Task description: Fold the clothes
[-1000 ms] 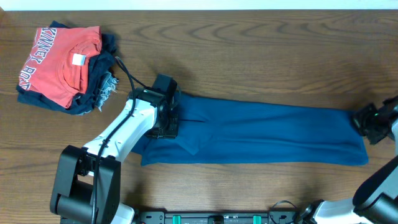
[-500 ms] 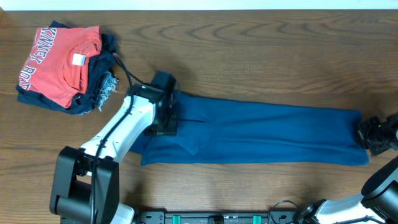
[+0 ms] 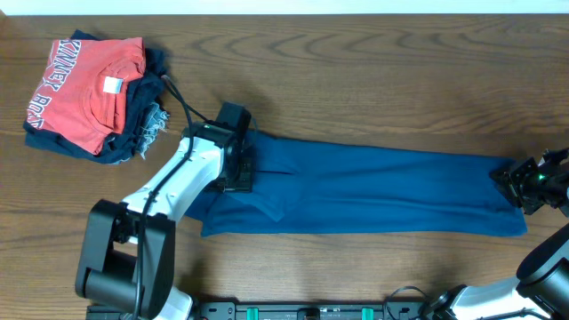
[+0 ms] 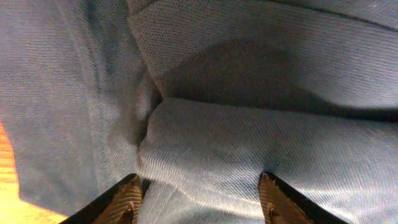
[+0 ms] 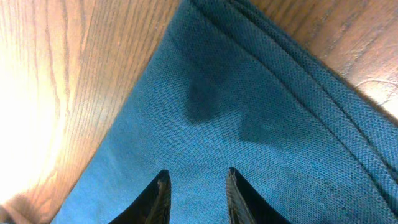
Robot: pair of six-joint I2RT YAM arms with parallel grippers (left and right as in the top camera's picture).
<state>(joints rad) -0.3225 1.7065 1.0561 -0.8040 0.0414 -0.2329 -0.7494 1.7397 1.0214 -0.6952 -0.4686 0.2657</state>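
A long deep-blue garment (image 3: 373, 191) lies flat on the wooden table (image 3: 356, 80), folded into a narrow band running from 9 o'clock to 3 o'clock across the middle of the overhead view, its 9 o'clock end wider and rumpled. Over that end the left gripper (image 4: 202, 205) points down at the cloth, its fingers spread well apart, with a soft ridge of fabric rising between them and nothing clamped. At the 3 o'clock end the right gripper (image 5: 196, 199) hovers at the garment's corner, jaws parted a little, flat blue cloth showing through the gap and bare wood to one side. Well apart, toward 10 o'clock on the table, a red T-shirt (image 3: 84, 89) with white lettering sits folded on top of a dark denim piece (image 3: 133, 147) with a frayed edge.
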